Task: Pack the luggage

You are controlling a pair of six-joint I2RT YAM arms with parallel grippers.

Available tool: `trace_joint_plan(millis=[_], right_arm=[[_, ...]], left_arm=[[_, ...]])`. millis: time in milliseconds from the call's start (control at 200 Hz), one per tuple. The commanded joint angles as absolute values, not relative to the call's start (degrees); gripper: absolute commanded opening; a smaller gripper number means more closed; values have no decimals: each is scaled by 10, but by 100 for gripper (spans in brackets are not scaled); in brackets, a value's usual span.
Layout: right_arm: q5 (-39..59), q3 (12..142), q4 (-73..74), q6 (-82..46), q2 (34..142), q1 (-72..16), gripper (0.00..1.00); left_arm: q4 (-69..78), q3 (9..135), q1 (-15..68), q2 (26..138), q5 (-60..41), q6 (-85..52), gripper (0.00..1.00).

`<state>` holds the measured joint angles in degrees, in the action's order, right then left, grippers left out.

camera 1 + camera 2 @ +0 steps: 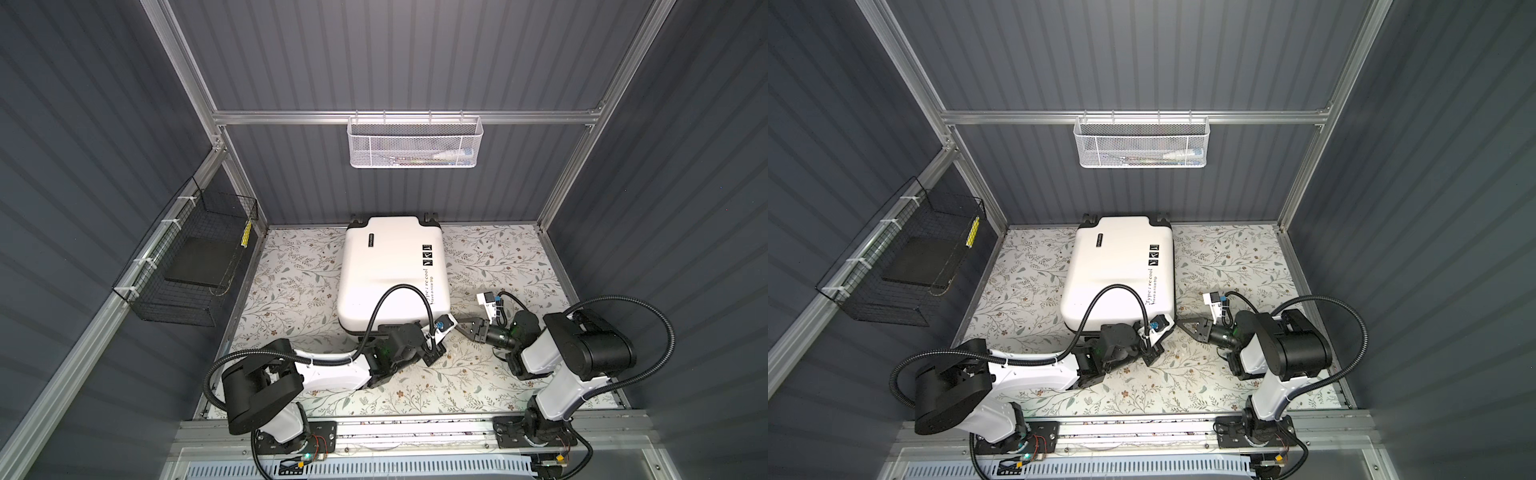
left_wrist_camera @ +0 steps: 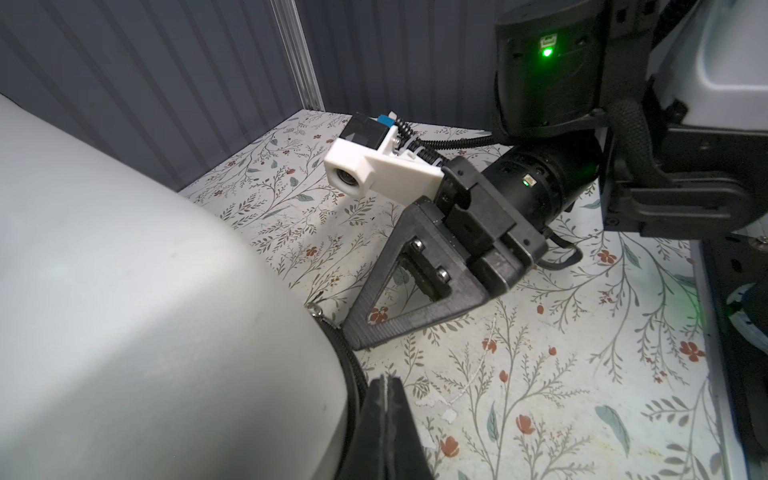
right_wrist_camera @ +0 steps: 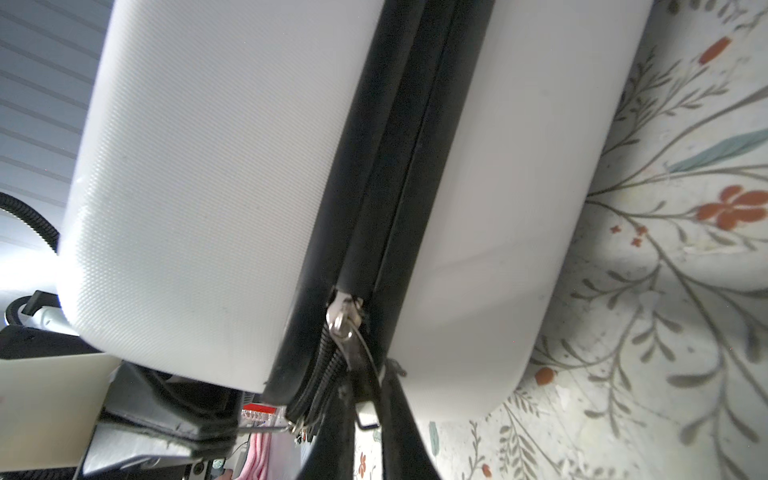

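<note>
As left claw (image 2: 96, 382) sits clenched, right claw (image 3: 368, 378) clamping one zipper pull (image 3: 356, 344) — one luggage (image 1: 386, 266).

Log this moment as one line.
luggage: flat, lid down, zipper part open | right gripper: fingers shut on zipper pull | left gripper: shut, at near edge

Both arms reach low and inward, the left end effector (image 2: 387, 388) closed tight, the right end effector (image 1: 460, 321) likewise closed, their tips near each other.
</note>
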<state>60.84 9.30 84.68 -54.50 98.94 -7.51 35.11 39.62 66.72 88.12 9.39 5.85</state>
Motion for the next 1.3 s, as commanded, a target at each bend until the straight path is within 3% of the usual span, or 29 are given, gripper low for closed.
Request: trace_joint_plan(millis=[0,75,355,400,470,545,920,1101,1291], right_arm=[[588,90,847,-546,988,-78,6],[583,88,848,-546,988,-78,0],[566,76,848,-548,986,-75,0],[556,72,847,-552,986,-72,12],[541,63,848,-556,983,-67,16],[517,50,848,-561,978,-64,28],[405,2,814,-563,945,-55,38],[367,12,635,-511,813,-56,38],[264,76,213,-374,527,-69,45]], left_arm=[[374,391,674,867,75,59,0],[377,388,675,866,76,57,0],[380,386,675,865,80,58,0],[379,386,674,865,80,57,0],[378,387,674,866,80,57,0],[377,387,674,863,79,57,0],[370,385,674,856,80,60,0],[367,387,674,857,78,62,0],[373,387,674,860,77,62,0]])
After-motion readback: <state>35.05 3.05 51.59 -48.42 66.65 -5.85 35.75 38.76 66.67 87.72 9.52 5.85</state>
